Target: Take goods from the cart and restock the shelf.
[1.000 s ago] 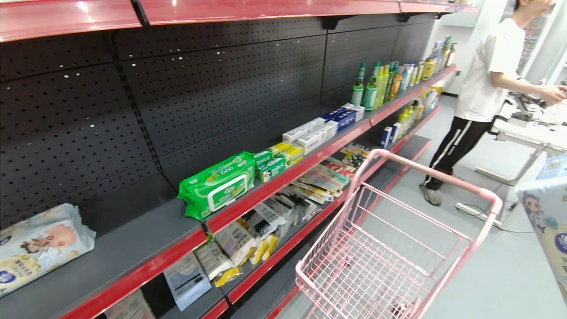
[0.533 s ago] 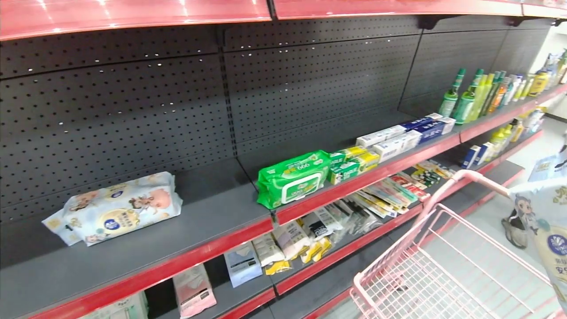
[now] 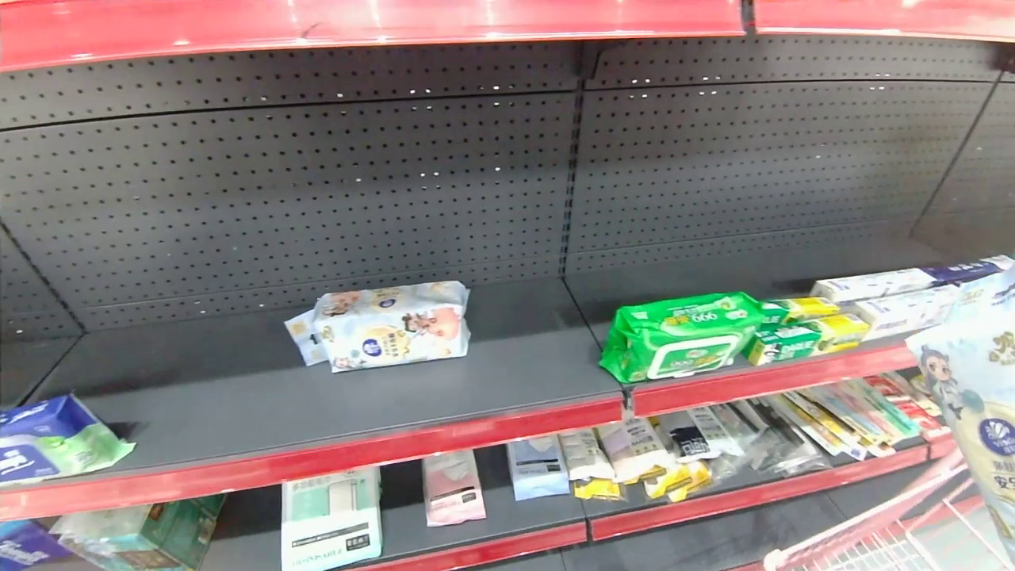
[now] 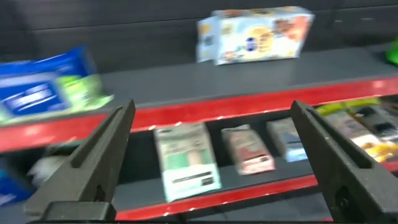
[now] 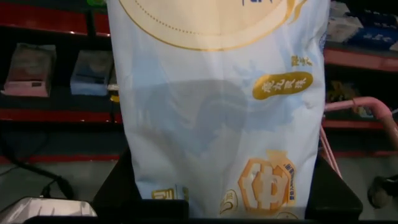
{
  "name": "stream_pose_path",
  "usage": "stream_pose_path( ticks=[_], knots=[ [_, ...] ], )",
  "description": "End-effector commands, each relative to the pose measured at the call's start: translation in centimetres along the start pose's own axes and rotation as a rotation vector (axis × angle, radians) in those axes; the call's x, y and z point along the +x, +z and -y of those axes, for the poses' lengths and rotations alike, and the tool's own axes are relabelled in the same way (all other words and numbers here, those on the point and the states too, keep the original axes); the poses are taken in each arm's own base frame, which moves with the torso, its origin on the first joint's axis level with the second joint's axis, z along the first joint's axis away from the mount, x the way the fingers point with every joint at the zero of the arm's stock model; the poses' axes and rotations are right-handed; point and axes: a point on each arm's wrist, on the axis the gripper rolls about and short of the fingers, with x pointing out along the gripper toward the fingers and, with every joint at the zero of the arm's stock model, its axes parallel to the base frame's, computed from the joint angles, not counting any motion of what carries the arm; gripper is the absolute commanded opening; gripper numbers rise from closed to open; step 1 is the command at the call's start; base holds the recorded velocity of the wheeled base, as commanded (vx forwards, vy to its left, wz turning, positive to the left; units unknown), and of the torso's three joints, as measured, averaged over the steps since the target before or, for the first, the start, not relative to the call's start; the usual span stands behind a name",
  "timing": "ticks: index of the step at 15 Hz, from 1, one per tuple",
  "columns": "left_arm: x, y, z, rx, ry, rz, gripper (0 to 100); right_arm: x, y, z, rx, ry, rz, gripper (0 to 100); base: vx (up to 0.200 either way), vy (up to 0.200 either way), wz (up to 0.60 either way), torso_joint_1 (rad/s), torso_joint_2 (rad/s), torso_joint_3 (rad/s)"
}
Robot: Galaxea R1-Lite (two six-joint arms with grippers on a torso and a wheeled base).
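Shelf (image 3: pixel 317 396) ahead of you is a flat grey metal deck with a glossy red lip and a black perforated back panel, and a corner of the pink wire cart (image 3: pixel 880 543) shows low on your right. Your right gripper (image 5: pixel 224 199) pinches a tall, soft plastic pack (image 3: pixel 975 396), pale blue with cartoon print, upright near the cart and off the shelf. A matching pillow-shaped bundle (image 3: pixel 388 325) lies flat mid-deck, and your left gripper (image 4: pixel 211 155) hangs before the shelf, dark angular jaws spread wide, nothing between them.
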Motion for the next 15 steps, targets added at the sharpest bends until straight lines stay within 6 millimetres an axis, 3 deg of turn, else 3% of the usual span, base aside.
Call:
stream_pose_path(
  ticks=[1,7,11,13,15],
  knots=[
    [0.0,0.0,0.0,0.000,0.000,-0.002,100,0.0,0.0,0.0,-0.001,0.001,0.000,0,0.000,0.000,0.60,0.002,0.00,0.007],
    [0.0,0.0,0.0,0.006,0.000,-0.002,100,-0.8,-0.6,0.2,0.013,-0.010,0.056,0,0.000,0.000,0.10,0.000,0.00,0.001],
    [0.1,0.0,0.1,0.011,-0.032,-0.014,100,-2.6,-2.7,0.3,0.064,0.086,0.209,0,0.000,0.000,0.00,0.000,0.00,0.000],
    [0.1,0.1,0.1,0.015,-0.041,-0.017,100,-2.8,-4.2,0.0,0.073,0.119,0.260,0,0.000,0.000,0.00,0.000,0.00,0.000],
    [0.0,0.6,0.1,0.045,-0.050,0.006,100,-2.9,-4.5,0.0,0.077,0.124,0.273,0,0.000,0.000,0.00,0.000,0.00,0.000]
  ],
)
